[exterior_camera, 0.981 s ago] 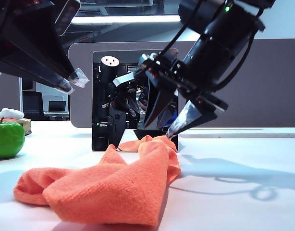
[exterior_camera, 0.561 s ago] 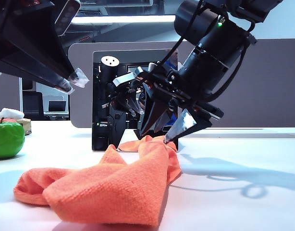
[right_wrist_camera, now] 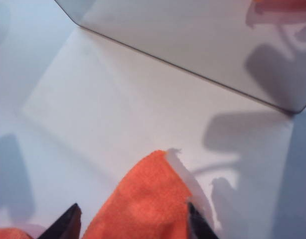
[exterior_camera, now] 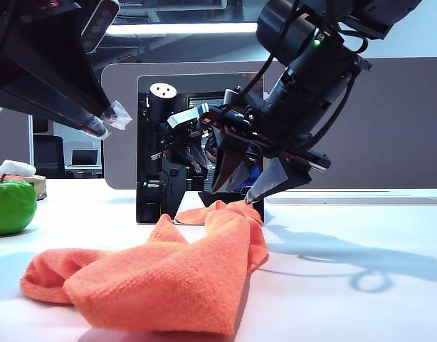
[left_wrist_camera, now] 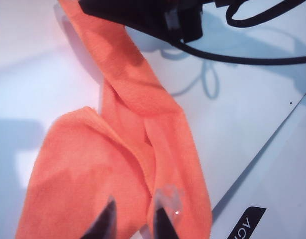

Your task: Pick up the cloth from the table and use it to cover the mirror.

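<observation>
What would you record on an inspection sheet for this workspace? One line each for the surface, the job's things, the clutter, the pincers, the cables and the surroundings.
Surface: white table, bare and shadowed on the right.
Job's things: orange cloth lies crumpled in front; mirror stands upright behind it, uncovered.
Clutter: green apple at far left.
Pincers: left pincer hangs above the cloth, jaws narrowly apart, holding nothing; right pincer straddles the cloth's far corner, jaws apart.
Cables: black cable loops along the right arm.
Surroundings: grey partition panel behind the table.
</observation>
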